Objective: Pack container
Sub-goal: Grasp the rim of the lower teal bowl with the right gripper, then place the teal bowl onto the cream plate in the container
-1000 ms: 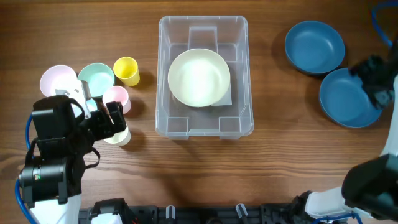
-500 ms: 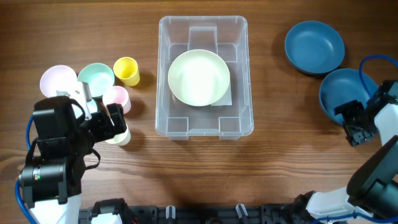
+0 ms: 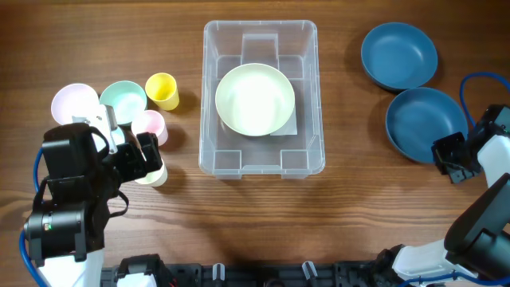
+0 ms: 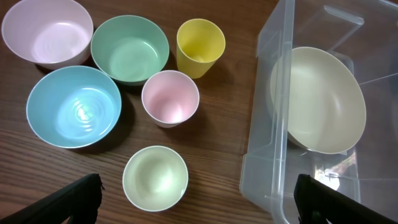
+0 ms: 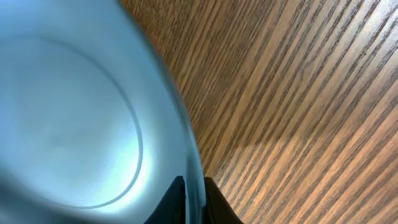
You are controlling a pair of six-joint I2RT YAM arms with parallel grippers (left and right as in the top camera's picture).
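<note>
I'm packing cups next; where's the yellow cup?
Overhead, the yellow cup stands left of the container, beside the green bowl and just beyond the pink cup.

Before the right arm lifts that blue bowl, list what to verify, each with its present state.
1. Right gripper gripping the near blue bowl by its rim: ok, the rim sits between the fingers.
2. Far blue bowl apart from it: cannot tell, the rims look as if they touch.
3. Table between that bowl and the container free: ok.
4. Room in the container: cannot tell, a cream bowl covers most of its floor.
5. Left gripper out of the way: ok, open above the pale green cup.
</note>
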